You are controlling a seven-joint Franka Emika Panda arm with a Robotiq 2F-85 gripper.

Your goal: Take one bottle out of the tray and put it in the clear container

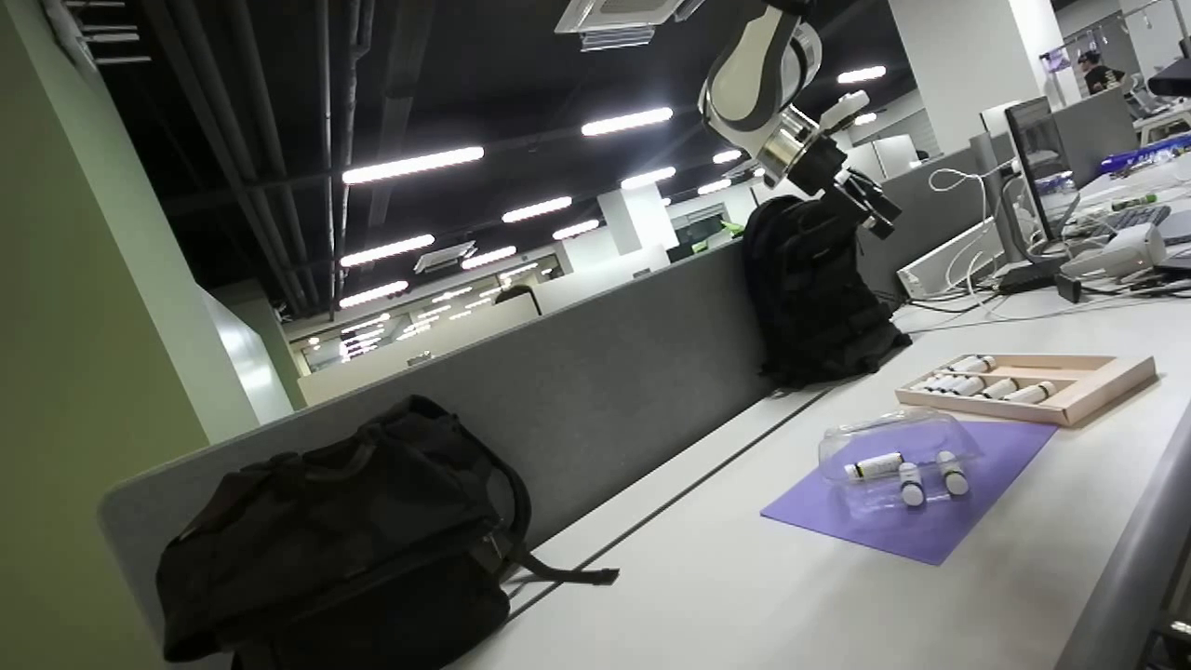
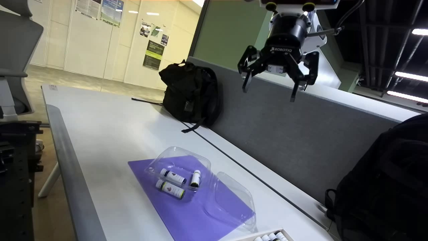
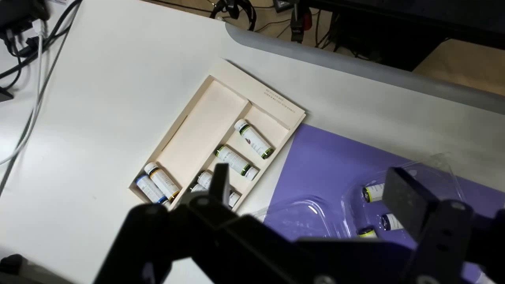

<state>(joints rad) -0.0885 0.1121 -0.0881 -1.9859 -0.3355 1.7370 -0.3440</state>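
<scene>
End effector (image 2: pixel 269 92): high above the tabletop (image 2: pixel 117 134), fingers wide apart, nothing between them.
Loose bottle (image 3: pixel 254 141): below in the tray (image 3: pixel 254 90), past the finger (image 3: pixel 219 183) at the wrist view's left; the room around it probably makes it easiest. Best straddle its short axis, descend clear of the rim, grip mid-body, lift straight.
Tray's larger compartment (image 3: pixel 201 126): two bottles (image 3: pixel 162 181), below that same finger.
Clear container (image 2: pixel 177 160): below the opposite finger (image 3: pixel 406 197), opened out, three bottles (image 2: pixel 171 189) in one half.
</scene>
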